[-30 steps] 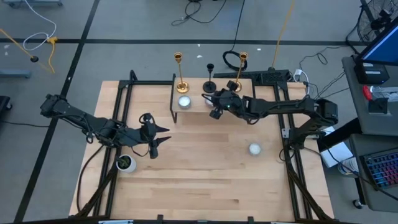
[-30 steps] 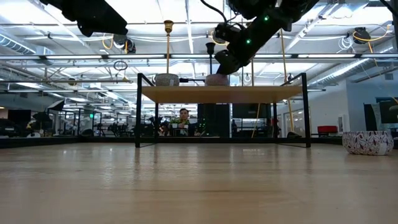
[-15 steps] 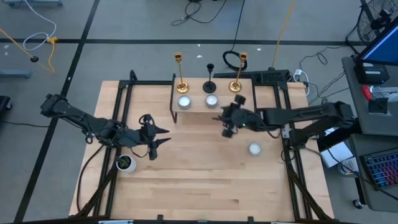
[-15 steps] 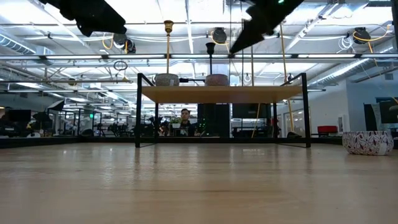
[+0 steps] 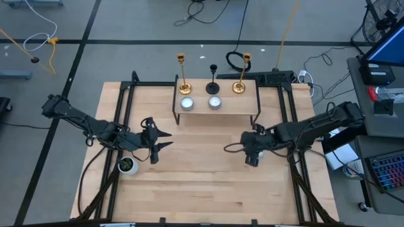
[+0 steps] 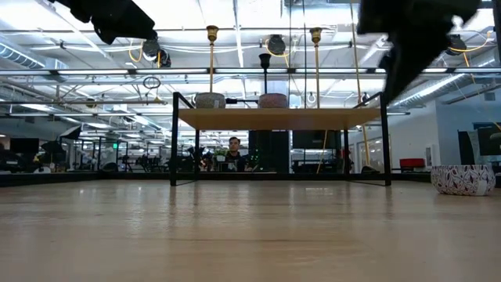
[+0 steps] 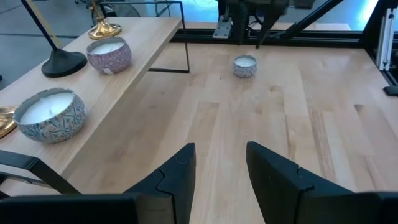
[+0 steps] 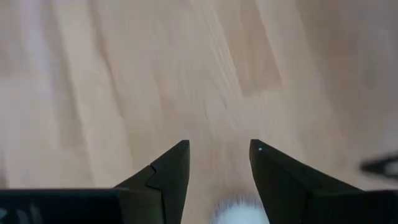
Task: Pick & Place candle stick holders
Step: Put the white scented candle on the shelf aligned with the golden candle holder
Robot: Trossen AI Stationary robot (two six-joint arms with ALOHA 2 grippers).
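Two gold candle stick holders [image 5: 184, 87] [image 5: 238, 87] and a shorter black one [image 5: 213, 87] stand on their round bases on a raised wooden shelf [image 5: 233, 104] at the table's far side. My right gripper [image 5: 251, 156] hangs open, pointing down, over the table's right half, above a small white candle [image 7: 244, 65] that shows at its fingers [image 8: 239, 208]. My left gripper [image 5: 165, 139] hovers open over the table's left half, pointing toward the right. Neither gripper holds anything.
Two white candles [image 5: 187, 103] [image 5: 214, 102] sit on the shelf in front of the holders. A little white pot with a green plant [image 5: 128, 165] stands near my left arm. Bare wood lies across the table's middle and near side.
My right gripper has swung away from the shelf, toward the table's near right, and tipped to point down; it now hangs over the small candle on the table. The holders have stayed standing on the shelf.
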